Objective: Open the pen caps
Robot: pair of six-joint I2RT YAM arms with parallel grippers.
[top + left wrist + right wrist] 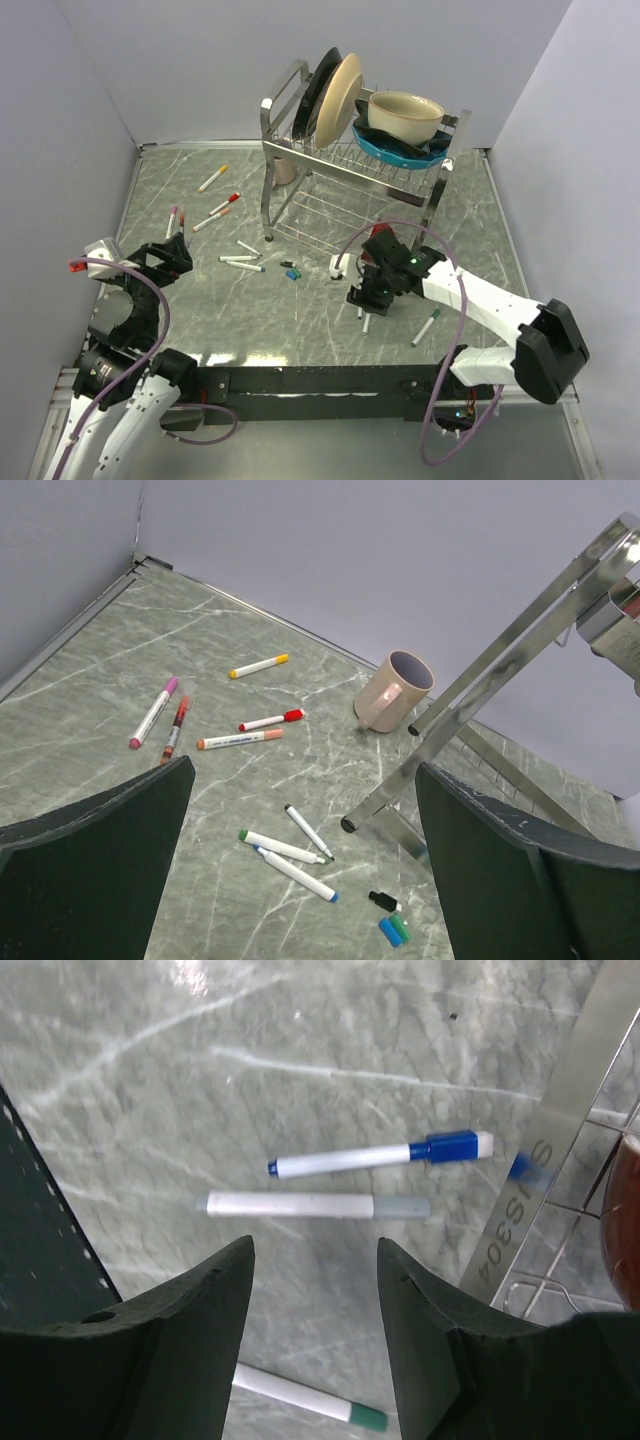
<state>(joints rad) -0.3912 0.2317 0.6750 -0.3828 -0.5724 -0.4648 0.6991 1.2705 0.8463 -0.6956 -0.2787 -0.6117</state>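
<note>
While left gripper (303,770) and right gripper (315,1250) gape empty, pen caps (383,900) lie scattered.
Black, blue, green loose; yellow, red fitted.

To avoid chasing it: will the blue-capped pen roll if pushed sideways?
Likely yes: the blue-capped pen looks round and slim, lying flat on the smooth table. It seems stiff and light, so a nudge may send it off.

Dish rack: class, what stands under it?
A beige mug stands on the table under the dish rack's left end, beside a leg. In the top view the plates and wires cover part of it; what lies beneath the bowl cannot be seen.
</note>
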